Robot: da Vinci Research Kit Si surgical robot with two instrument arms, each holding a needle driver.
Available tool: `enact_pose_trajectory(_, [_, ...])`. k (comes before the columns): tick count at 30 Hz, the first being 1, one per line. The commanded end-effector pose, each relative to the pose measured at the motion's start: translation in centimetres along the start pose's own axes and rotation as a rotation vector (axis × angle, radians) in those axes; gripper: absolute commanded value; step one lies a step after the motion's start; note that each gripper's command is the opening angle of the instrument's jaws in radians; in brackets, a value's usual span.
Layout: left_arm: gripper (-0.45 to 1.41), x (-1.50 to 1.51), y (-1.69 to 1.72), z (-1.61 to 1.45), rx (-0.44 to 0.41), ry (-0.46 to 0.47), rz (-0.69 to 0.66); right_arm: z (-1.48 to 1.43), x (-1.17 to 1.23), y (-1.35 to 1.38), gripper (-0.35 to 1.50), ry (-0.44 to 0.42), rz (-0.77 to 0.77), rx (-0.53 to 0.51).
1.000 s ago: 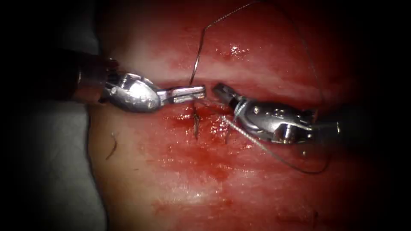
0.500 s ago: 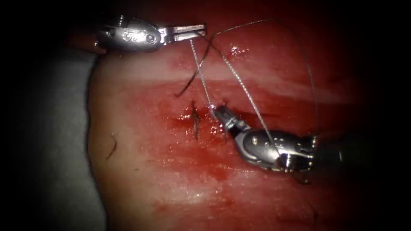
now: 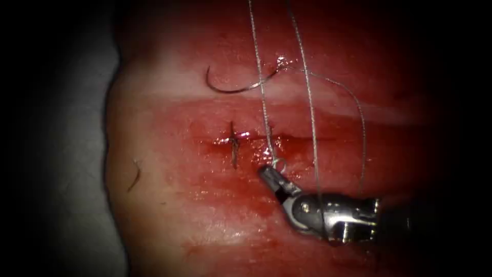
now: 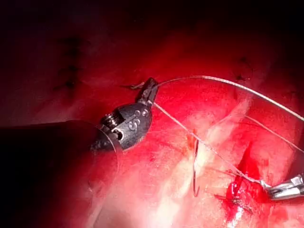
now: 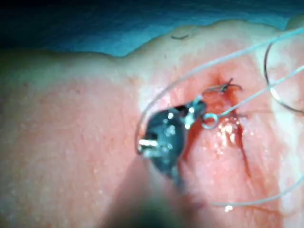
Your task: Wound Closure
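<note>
Right tool (image 3: 270, 175) low in endoscope view, right of centre, just below the cut (image 3: 287, 137); jaws clamped on thread (image 3: 264, 102) at a small loop sitting at the tip. Same loop visible at the tip in right wrist view (image 5: 202, 114).

Left tool (image 4: 146, 92) seen in left wrist view, jaws closed on the thread's other run; strand stretches from there to the right tool's tip (image 4: 285, 189). In endoscope view two strands rise taut and run off the upper edge.

Needle (image 3: 238, 87) free, held by neither tool, lying flat on the tissue (image 3: 169, 205) above the cut, not in the tissue. Curve open upward, thread trailing off its right end. Also visible in left wrist view (image 4: 195, 171) and right wrist view (image 5: 269, 71).

Progress, judged: one finished stitch (image 3: 234, 146) already crossing the cut near its left end, short cut ends sticking out. Second stitch just to the right, by the right tool's tip, looks passed through with a knot being worked; not cinched yet, loop open. Cut right of that appears unclosed, so more stitches left.

Hard to tell: whether the loop is a full throw or just a twist; exact entry and exit points of the second stitch, masked by red fluid (image 3: 256, 202); far right end of the cut lost in dark vignette.
</note>
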Motion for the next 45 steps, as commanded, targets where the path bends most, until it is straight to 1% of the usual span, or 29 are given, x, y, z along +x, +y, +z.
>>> enact_pose_trajectory(1, [-0.45, -0.06, 0.03, 0.07, -0.001, -0.003, -0.001, -0.05, -0.08, -0.14, -0.35, -0.006, -0.008, 0.008])
enact_pose_trajectory(10, [-0.45, -0.17, -0.11, 0.16, 0.019, -0.033, 0.031, -0.17, -0.08, -0.31, -0.35, -0.006, -0.031, 0.028])
enact_pose_trajectory(19, [-0.45, -0.33, -0.37, 0.24, 0.038, -0.061, 0.084, -0.19, -0.09, -0.32, -0.35, -0.011, -0.045, 0.037])
enact_pose_trajectory(22, [-0.45, -0.4, -0.43, 0.26, 0.045, -0.07, 0.103, -0.22, -0.14, -0.35, -0.35, -0.019, -0.051, 0.042])
enact_pose_trajectory(25, [-0.45, -0.46, -0.5, 0.27, 0.049, -0.077, 0.11, -0.26, -0.25, -0.43, -0.35, -0.036, -0.064, 0.054])
enact_pose_trajectory(34, [-0.45, -0.61, -0.67, 0.29, 0.06, -0.095, 0.121, -0.46, -0.7, -0.64, -0.35, -0.099, -0.112, 0.086])
enact_pose_trajectory(38, [-0.45, -0.63, -0.69, 0.31, 0.061, -0.1, 0.121, -0.45, -0.72, -0.64, -0.35, -0.101, -0.113, 0.086])
enact_pose_trajectory(45, [-0.45, -0.63, -0.66, 0.34, 0.064, -0.105, 0.122, -0.43, -0.65, -0.59, -0.35, -0.097, -0.106, 0.093])
